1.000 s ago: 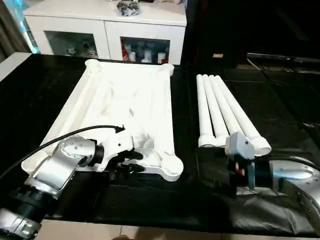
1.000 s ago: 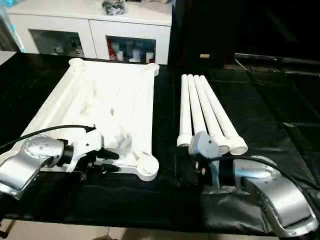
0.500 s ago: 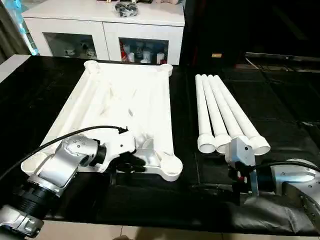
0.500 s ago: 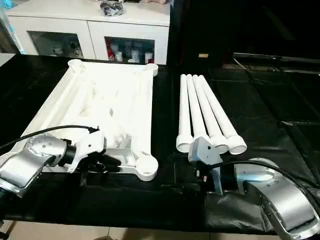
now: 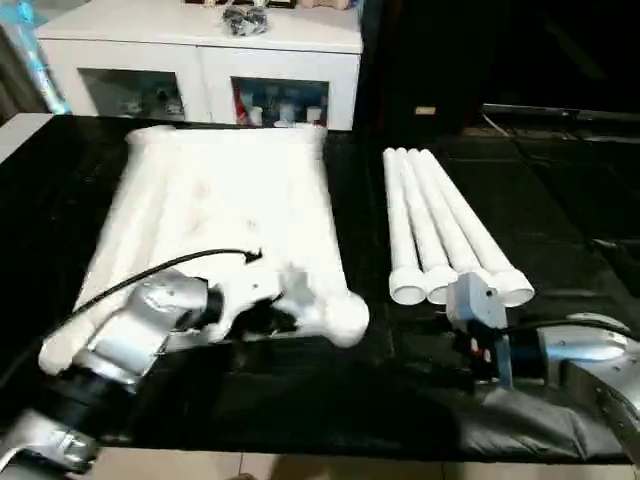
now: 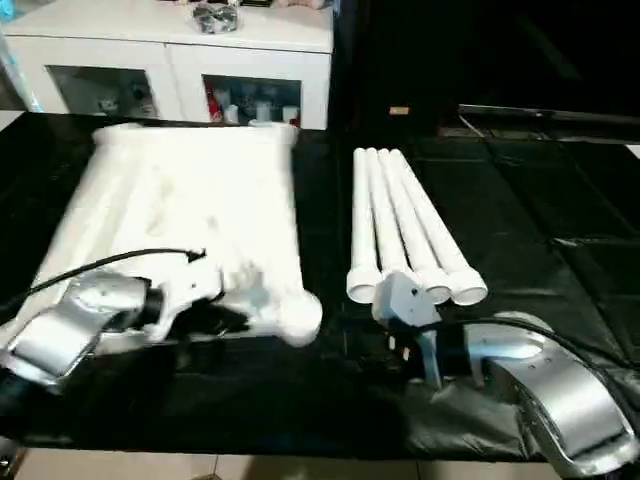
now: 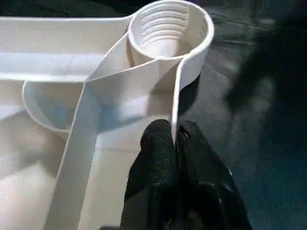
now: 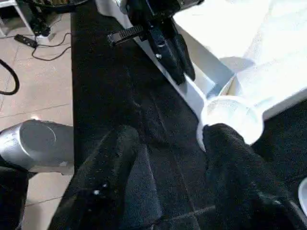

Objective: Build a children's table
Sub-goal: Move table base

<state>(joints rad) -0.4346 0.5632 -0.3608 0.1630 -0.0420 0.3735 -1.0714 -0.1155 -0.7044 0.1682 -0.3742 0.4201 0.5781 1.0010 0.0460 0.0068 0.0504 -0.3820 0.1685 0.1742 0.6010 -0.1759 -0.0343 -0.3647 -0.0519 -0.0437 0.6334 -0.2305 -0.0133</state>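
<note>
The children's table top (image 5: 230,200) lies underside up on the black cloth, left of centre. My left gripper (image 7: 173,139) is shut on the thin rim wall beside the near right corner socket (image 7: 165,28). That same gripper (image 8: 184,72) also shows in the right wrist view, pinching the rim. Several white legs (image 5: 440,220) lie side by side to the right of the top. My right gripper (image 8: 170,132) is open low over the cloth, one fingertip (image 8: 218,134) right at the corner socket (image 8: 230,117), nothing between its fingers.
A white cabinet with glass doors (image 5: 200,70) stands behind the work surface. The black cloth (image 5: 330,400) ends at the near edge, with tiled floor and cables (image 8: 29,43) below. A black cable (image 5: 150,275) arcs over my left forearm.
My left gripper has shut on the top's rim. The right gripper's fingers have come closer together, and its wrist has edged back from the legs' ends. The top now looks blurred; the view has shifted.
</note>
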